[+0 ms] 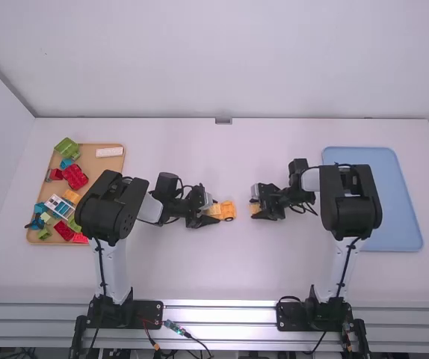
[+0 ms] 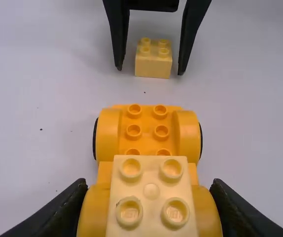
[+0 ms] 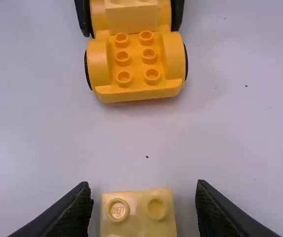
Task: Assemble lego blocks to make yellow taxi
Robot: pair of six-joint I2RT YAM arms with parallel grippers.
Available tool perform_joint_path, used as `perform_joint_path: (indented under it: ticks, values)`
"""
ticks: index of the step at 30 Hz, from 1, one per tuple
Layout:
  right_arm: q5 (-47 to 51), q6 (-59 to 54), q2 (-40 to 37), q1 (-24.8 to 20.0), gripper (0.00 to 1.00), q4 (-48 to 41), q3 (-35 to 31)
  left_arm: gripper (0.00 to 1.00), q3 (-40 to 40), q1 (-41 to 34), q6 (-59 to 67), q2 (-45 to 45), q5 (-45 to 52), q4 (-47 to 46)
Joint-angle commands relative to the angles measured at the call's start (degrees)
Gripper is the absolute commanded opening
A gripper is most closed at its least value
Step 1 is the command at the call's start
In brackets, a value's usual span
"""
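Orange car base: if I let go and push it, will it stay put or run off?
The orange car base is apt to roll: black wheels sit at its sides. It should feel stiff, being what looks like moulded plastic. Broad and low, it will probably resist tipping, even with the pale yellow block over one end.

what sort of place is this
Probably a robotics lab or test station: two robot arms are mounted at a white table, with a tray of toy blocks on one side and a blue tray on the other.
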Motion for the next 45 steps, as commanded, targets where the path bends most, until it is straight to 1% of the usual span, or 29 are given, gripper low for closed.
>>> perform_joint_path:
  ticks: [1,11,16,19,20,22,25,30,34,36,38,43,45]
  values:
    - [-0.4,0.2,1.1,-0.3,0.55,-0.8,-0.5,0.55,0.0,-0.5,0.0,0.5,1.4,-0.1]
    - [-1.1,-0.4,1.1,-3.3,0.56,-2.3,-0.5,0.54,0.1,-0.5,0.1,0.5,1.3,-0.2]
    - [-2.6,-1.2,1.1,-3.6,0.55,-1.6,-1.0,0.53,0.1,-0.5,0.0,0.5,1.3,-0.2]
    - [-2.8,-2.8,1.1,-3.6,0.52,1.1,-3.0,0.52,0.1,-0.5,0.1,0.5,1.3,-0.2]
    - [-3.5,-2.4,1.1,-3.6,0.52,3.2,-4.3,0.52,0.1,-0.5,0.0,0.5,1.3,-0.2]
    - [-4.1,-1.7,1.1,-3.7,0.52,4.6,-5.1,0.52,0.1,-0.5,0.0,0.5,1.3,-0.3]
    - [-6.9,-0.6,1.1,-4.0,0.51,10.9,-8.9,0.52,0.2,-0.5,0.0,0.5,1.3,-0.3]
    - [-9.9,2.4,1.1,-5.7,0.51,16.4,-11.4,0.51,0.2,-0.5,0.0,0.5,1.3,-0.2]
    - [-10.8,5.5,1.1,-6.7,0.51,18.4,-11.4,0.51,0.1,-0.5,0.0,0.5,1.3,-0.3]
    - [-10.8,6.9,1.1,-6.9,0.51,18.1,-10.8,0.51,0.1,-0.5,0.0,0.5,1.3,-0.3]
    - [-10.5,7.5,1.1,-6.8,0.51,15.7,-9.4,0.51,0.2,-0.5,0.0,0.5,1.3,-0.3]
    - [-9.9,1.9,1.1,-5.5,0.45,8.5,-7.0,0.51,0.1,-0.5,0.0,0.5,1.3,-0.3]
    - [-10.0,1.1,1.1,-5.3,0.45,7.7,-6.7,0.51,0.1,-0.5,0.0,0.5,1.3,-0.3]
